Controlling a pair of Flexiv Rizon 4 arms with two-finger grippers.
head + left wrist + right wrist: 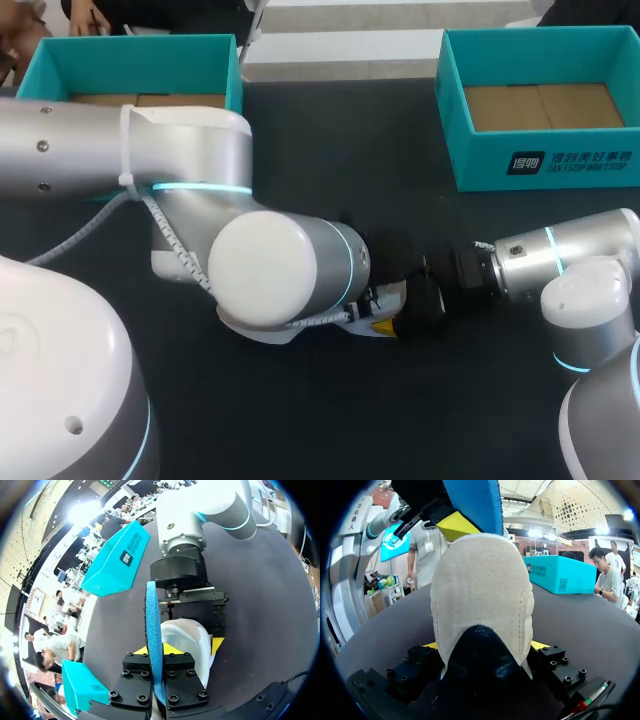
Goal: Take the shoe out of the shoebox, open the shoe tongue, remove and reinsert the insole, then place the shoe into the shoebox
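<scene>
Head view puts both arms meeting near the middle of the dark table (330,420). The left gripper (383,322) comes in from nine o'clock and the right gripper (428,297) from three o'clock, the two almost nose to nose. The shoe (390,297) is between them, mostly hidden under my left arm's wrist, and it is out of both boxes. From the grippers, the left shoebox (130,62) sits at about ten o'clock and the right shoebox (545,150) at about two o'clock. Both are at the far edge, well apart from the shoe.

On the left wrist feed I see the blue insole (153,630) standing on edge and running straight out between my left fingers. Both fingers press it from either side, so that gripper is clenched on the insole. The pale shoe lies just beside the insole, with the right gripper's black body directly ahead.

On the right wrist feed the beige suede heel of the shoe fills the gap between the right fingers, a yellow tip against each flank, so that gripper is grasping the shoe. The insole rises behind the heel collar. I cannot tell whether its far end is inside the shoe.
</scene>
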